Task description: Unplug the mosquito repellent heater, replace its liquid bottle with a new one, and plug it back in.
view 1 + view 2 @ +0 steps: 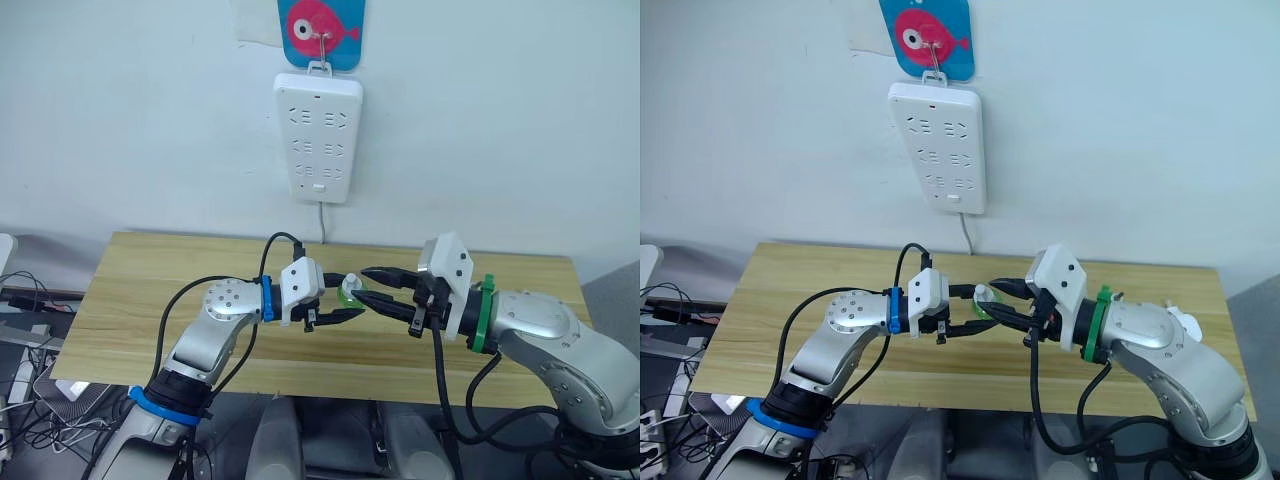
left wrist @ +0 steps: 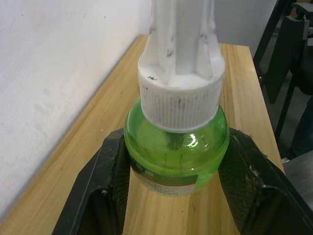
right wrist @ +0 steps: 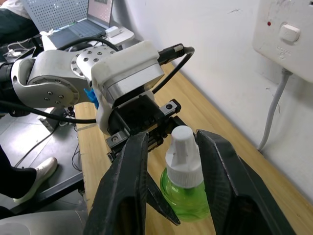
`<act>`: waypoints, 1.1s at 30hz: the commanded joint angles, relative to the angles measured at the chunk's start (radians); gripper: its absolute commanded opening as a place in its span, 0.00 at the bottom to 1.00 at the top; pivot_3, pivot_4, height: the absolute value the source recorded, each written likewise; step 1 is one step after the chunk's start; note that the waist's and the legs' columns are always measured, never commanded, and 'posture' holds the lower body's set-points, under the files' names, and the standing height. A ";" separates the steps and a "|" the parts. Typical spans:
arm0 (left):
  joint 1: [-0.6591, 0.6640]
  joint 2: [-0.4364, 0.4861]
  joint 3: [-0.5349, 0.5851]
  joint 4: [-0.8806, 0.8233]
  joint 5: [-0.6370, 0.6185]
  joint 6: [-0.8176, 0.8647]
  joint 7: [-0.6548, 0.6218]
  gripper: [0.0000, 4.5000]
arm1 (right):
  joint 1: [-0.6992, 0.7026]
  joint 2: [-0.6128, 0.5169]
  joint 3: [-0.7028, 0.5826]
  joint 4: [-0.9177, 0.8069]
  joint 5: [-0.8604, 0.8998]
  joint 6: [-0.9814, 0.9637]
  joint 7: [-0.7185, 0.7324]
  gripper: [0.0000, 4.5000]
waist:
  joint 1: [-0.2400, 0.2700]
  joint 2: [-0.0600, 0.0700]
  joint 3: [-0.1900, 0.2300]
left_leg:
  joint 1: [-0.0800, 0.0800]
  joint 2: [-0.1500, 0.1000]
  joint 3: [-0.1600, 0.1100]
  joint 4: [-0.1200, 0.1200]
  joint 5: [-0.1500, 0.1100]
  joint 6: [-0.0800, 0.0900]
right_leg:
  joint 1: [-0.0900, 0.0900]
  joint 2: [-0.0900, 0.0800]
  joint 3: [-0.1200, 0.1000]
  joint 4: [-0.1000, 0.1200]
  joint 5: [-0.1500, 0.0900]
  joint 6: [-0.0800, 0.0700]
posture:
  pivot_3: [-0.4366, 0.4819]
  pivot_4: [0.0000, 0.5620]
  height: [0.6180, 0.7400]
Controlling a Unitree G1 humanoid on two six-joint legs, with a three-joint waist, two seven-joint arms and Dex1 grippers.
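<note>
Green bottle with a white cap, the new one [image 1: 350,290], is seen just below the middle of the left eye view, squeezed at its body by the left gripper [image 1: 338,303], while the right gripper [image 3: 168,169] is partly open around the cap without touching it. For the cap to come off well, the body should be held still while the cap is pinched and twisted. One bottle, two grippers, one wooden table [image 1: 150,275] and one white power strip [image 1: 318,135] on the wall are counted.

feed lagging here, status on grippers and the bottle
Left gripper shut on capped green bottle. Right gripper open, jaws flanking the white cap. Nothing in the way.
</note>
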 commanded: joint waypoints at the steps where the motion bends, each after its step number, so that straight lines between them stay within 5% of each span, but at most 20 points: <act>1: -0.004 -0.009 -0.005 -0.041 -0.010 -0.003 -0.008 0.49 | -0.008 -0.002 0.045 -0.007 -0.026 -0.033 -0.003 0.37 | 0.000 0.000 0.000 | 0.000 0.000 0.000 0.000 0.000 0.000 | 0.000 0.000 0.000 0.000 0.000 0.000 | 0.38 0.48 1.00; 15: 0.000 -0.012 0.000 -0.060 -0.017 0.014 -0.005 0.49 | -0.044 0.091 0.168 0.215 -0.187 -0.174 -0.025 0.37 | -0.001 0.000 0.000 | 0.000 0.000 0.000 0.000 0.000 0.000 | 0.000 0.000 0.000 0.001 0.000 0.000 | 0.38 0.48 1.00; 18: -0.004 -0.015 0.001 -0.059 -0.017 0.017 -0.006 0.49 | -0.018 0.093 0.172 0.238 -0.208 -0.216 -0.010 0.51 | -0.001 0.000 0.000 | 0.000 0.000 0.000 0.000 0.000 0.000 | 0.000 0.000 0.000 0.001 0.000 0.000 | 0.38 0.48 1.00; 23: -0.012 -0.019 0.000 -0.052 -0.017 0.015 -0.009 0.49 | 0.004 0.094 0.190 0.234 -0.240 -0.247 -0.004 0.90 | 0.000 0.000 0.000 | 0.000 0.000 0.000 0.000 0.000 0.000 | 0.000 0.000 0.000 0.000 0.000 0.000 | 0.37 0.48 1.00; 33: -0.004 -0.009 0.009 -0.054 -0.017 0.014 -0.016 0.49 | 0.151 0.028 0.085 0.202 -0.197 -0.376 0.102 0.90 | 0.003 0.000 0.000 | 0.000 0.000 0.000 0.000 0.000 0.000 | 0.000 0.000 0.000 0.001 0.000 0.000 | 0.38 0.48 1.00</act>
